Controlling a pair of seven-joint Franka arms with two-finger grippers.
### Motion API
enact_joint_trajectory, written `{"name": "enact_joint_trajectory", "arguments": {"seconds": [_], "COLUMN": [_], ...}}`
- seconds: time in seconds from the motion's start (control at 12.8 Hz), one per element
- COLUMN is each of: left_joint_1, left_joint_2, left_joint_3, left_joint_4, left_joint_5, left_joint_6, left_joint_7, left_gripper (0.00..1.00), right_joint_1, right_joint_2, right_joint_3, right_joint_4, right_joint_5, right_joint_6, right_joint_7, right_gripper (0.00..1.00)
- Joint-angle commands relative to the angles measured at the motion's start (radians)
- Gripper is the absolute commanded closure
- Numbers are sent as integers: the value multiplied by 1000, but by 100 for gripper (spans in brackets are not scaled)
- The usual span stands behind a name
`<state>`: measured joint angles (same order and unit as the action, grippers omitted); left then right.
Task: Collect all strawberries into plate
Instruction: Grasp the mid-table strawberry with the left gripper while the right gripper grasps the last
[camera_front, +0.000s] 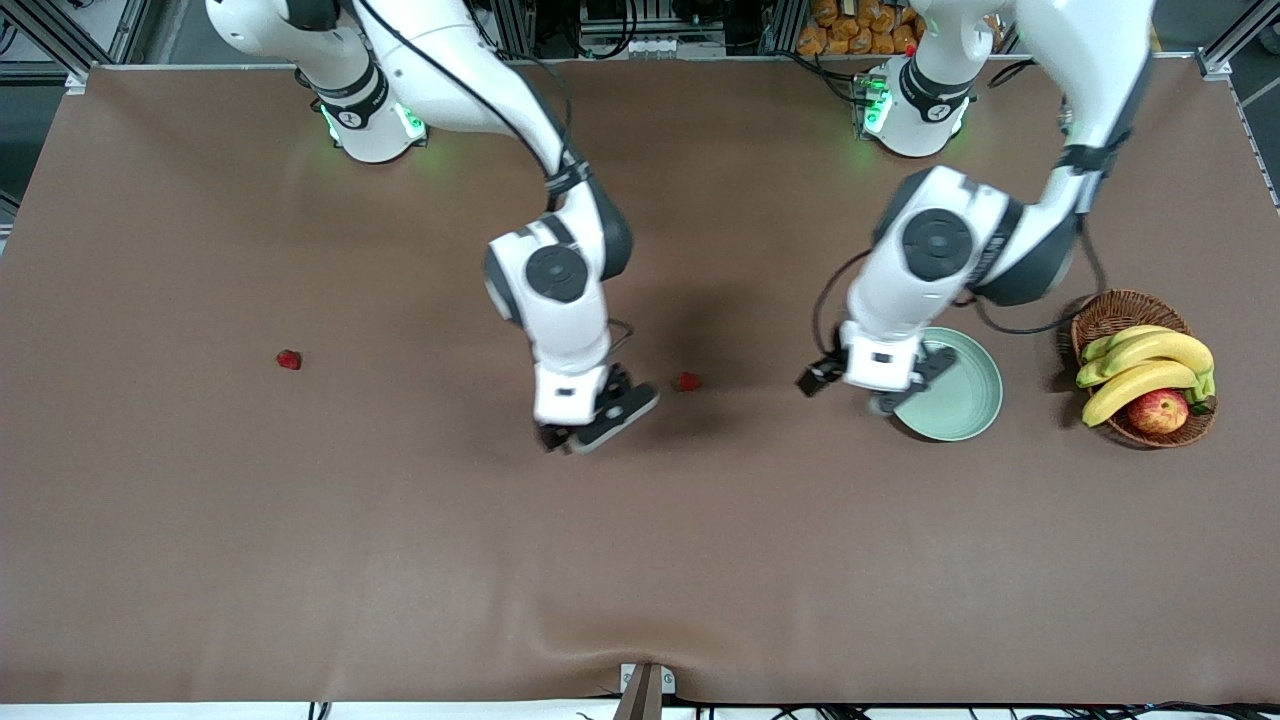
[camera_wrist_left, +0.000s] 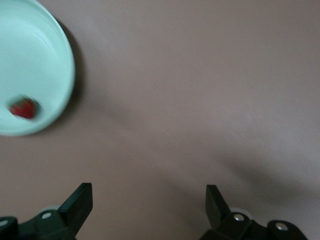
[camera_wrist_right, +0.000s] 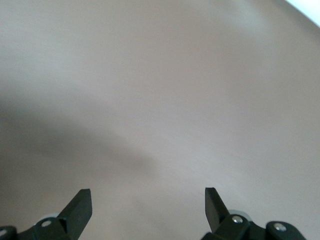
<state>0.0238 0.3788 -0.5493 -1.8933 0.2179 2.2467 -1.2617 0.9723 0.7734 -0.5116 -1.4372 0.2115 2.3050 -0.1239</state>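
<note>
One strawberry (camera_wrist_left: 23, 107) lies in the pale mint-green plate (camera_wrist_left: 35, 55); the front view hides it under the left hand. My left gripper (camera_front: 860, 392) (camera_wrist_left: 149, 200) is open and empty over the brown cloth at the plate's (camera_front: 970, 400) edge. A second strawberry (camera_front: 687, 381) lies on the cloth between the two hands. My right gripper (camera_front: 590, 430) (camera_wrist_right: 148, 200) is open and empty over bare cloth just beside that berry. A third strawberry (camera_front: 289, 359) lies alone toward the right arm's end of the table.
A brown wicker basket (camera_front: 1105, 315) with bananas (camera_front: 1150, 360) and a red-yellow apple (camera_front: 1158, 410) stands beside the plate, toward the left arm's end of the table. The brown cloth (camera_front: 640, 560) covers the whole table.
</note>
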Motion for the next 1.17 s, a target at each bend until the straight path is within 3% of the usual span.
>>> {"name": "enact_joint_trajectory", "arguments": {"seconds": [0.0, 0.23, 0.47, 0.7, 0.94, 1.1], "left_joint_1": [-94, -197, -370, -494, -518, -516], "left_joint_2": [158, 253, 330, 356, 391, 393], "left_joint_3": [6, 21, 116, 231, 241, 242], "left_joint_4": [178, 273, 359, 369, 402, 399], "left_joint_5": [21, 52, 90, 87, 90, 98], "left_joint_6": [-21, -21, -21, -18, -12, -12], "left_joint_7": [-160, -289, -390, -429, -458, -470], "left_gripper": [0, 0, 0, 0, 0, 0], "right_joint_1": [5, -4, -44, -133, -230, -251], "right_joint_2": [-45, -75, -155, -206, -200, -198], "right_joint_3": [-137, -270, -338, -341, -338, -334], "right_joint_4": [-46, -142, -308, -370, -374, -426], "right_joint_5": [11, 14, 12, 14, 25, 38], "right_joint_6": [-119, -174, -174, -264, -386, -388], "right_joint_7": [4, 12, 10, 10, -3, -58], "right_gripper": [0, 0, 0, 0, 0, 0]}}
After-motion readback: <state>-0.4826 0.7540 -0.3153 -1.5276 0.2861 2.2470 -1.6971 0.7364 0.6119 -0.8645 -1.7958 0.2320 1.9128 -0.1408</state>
